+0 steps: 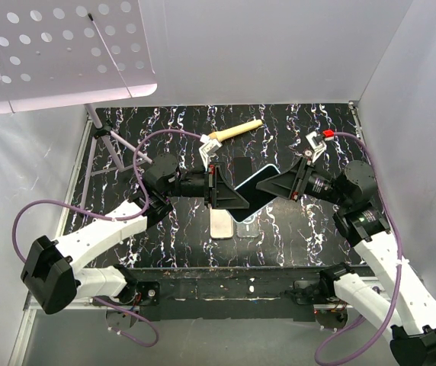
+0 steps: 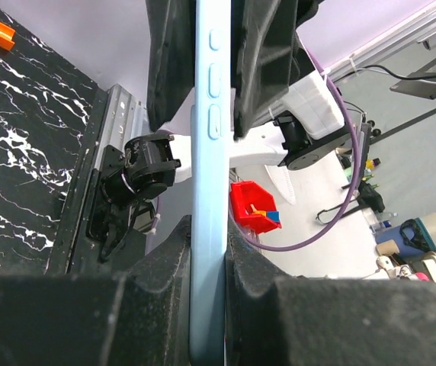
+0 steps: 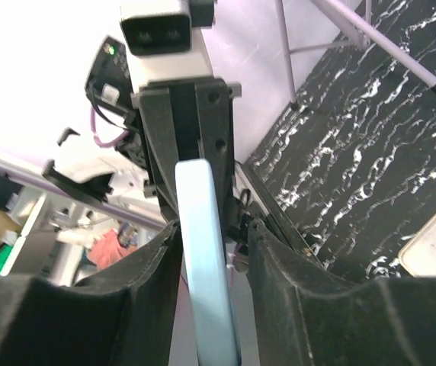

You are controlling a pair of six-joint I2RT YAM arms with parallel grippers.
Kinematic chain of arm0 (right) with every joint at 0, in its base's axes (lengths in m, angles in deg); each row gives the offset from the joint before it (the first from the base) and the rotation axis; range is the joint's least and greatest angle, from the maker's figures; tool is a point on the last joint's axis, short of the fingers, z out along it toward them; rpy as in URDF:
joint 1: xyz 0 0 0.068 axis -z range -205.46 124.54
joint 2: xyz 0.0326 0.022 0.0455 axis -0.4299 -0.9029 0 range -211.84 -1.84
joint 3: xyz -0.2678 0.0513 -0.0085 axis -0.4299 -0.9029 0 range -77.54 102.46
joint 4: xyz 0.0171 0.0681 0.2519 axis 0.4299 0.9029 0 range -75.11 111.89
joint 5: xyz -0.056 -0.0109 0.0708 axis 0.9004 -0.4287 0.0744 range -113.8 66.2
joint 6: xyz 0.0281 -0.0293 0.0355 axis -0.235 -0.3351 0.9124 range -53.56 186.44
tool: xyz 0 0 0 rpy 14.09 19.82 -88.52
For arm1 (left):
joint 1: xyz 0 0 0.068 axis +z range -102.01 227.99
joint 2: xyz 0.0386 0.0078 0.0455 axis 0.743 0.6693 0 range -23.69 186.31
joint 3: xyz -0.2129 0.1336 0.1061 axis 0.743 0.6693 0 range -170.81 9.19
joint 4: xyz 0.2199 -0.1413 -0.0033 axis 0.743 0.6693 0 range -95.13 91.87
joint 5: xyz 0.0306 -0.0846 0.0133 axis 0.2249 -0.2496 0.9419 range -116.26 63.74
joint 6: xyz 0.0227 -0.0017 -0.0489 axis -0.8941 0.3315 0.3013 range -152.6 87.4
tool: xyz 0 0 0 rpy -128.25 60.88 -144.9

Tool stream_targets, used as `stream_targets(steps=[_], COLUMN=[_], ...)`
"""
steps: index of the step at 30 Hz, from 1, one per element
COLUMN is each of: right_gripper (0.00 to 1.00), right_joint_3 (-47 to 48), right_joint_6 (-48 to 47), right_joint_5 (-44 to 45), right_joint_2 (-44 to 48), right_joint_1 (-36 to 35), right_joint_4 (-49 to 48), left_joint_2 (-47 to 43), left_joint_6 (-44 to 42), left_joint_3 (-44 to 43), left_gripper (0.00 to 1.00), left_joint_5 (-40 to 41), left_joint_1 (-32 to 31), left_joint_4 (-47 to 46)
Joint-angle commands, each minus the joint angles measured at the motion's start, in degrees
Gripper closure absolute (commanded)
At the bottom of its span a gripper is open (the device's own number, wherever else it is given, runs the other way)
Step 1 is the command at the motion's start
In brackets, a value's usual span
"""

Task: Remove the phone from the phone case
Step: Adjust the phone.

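Fingers of the left gripper (image 1: 233, 197) are closed narrow and those of the right gripper (image 1: 270, 185) are still closing on the slim light-blue phone case (image 2: 206, 191), left at its 9 o'clock end, right at 3 o'clock, the left holding it aloft over the middle of the black, white-veined surface (image 1: 309, 130). The dark-screened phone (image 1: 250, 202) sits inside, not yet freed. The left grip likely pinches case and phone together, so pulling apart risks a slip and drop; squeezing may also press the small side buttons (image 2: 215, 80).
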Motion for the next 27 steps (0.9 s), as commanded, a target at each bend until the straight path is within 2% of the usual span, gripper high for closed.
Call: stream_targets(steps=[1, 3, 4, 5, 6, 7, 8, 9, 11, 12, 16, 22, 25, 27], right_gripper=[0.62, 0.76, 0.9, 0.98, 0.99, 0.99, 0.99, 0.99, 0.99, 0.99, 0.99, 0.99, 0.99, 0.99], right_joint_3=[0.6, 0.6, 0.6, 0.6, 0.5, 0.7, 0.9, 1.4, 2.4, 3.5, 5.2, 6.9, 7.0, 7.3], right_joint_6=[6.8, 8.6, 9.0, 9.0, 9.0, 8.6, 8.3, 8.3, 7.6, 6.2, 5.6, 4.3, 5.8, 6.3], right_joint_5=[1.3, 1.8, 1.5, 1.2, 0.6, -0.5, -2.4, -4.2, -8.7, -11.7, -19.9, -22.4, -23.3, -23.6], right_joint_2=[-0.9, -1.9, -2.4, -2.8, -3.1, -3.4, -3.8, -3.8, -4.0, -4.6, -6.2, -7.6, -9.3, -10.7], right_joint_1=[1.2, 1.2, 1.2, 1.2, 1.2, 1.7, 2.7, 4.0, 7.2, 8.9, 11.8, 12.8, 13.0, 13.5], right_joint_4=[-9.7, -11.4, -12.5, -12.7, -12.9, -12.8, -12.3, -11.6, -10.1, -8.4, -8.8, -8.3, -10.6, -11.4], left_joint_2=[-3.2, -3.3, -3.4, -3.5, -3.6, -3.9, -4.3, -4.8, -5.4, -5.2, -2.7, -0.4, 0.5, 1.5], left_joint_6=[-0.2, 0.1, 1.3, 1.9, 1.6, 0.0, -2.5, -5.8, -11.3, -13.5, -15.7, -16.0, -15.4, -15.6], left_joint_3=[-0.8, -1.1, -1.1, -1.2, -2.0, -3.3, -4.7, -6.4, -9.1, -9.9, -12.4, -14.1, -14.8, -15.5], left_gripper=[1.0, 1.0, 1.0, 1.0, 1.0, 0.85, 0.63, 0.5, 0.37, 0.36, 0.44, 0.75, 0.82, 0.81], left_joint_5=[0.6, 1.0, 1.1, 0.7, 0.2, -0.2, -0.1, 0.2, 0.0, -1.4, -8.4, -11.4, -13.3, -14.5], left_joint_1=[-0.1, 0.0, 0.0, 0.0, -0.1, -0.1, 0.0, 0.0, 0.1, 0.2, 0.3, 0.3, 0.3, 0.3], left_joint_4=[-2.8, -2.4, -3.1, -3.8, -3.0, -0.1, 4.7, 11.1, 21.1, 24.6, 28.0, 27.5, 25.6, 24.9])
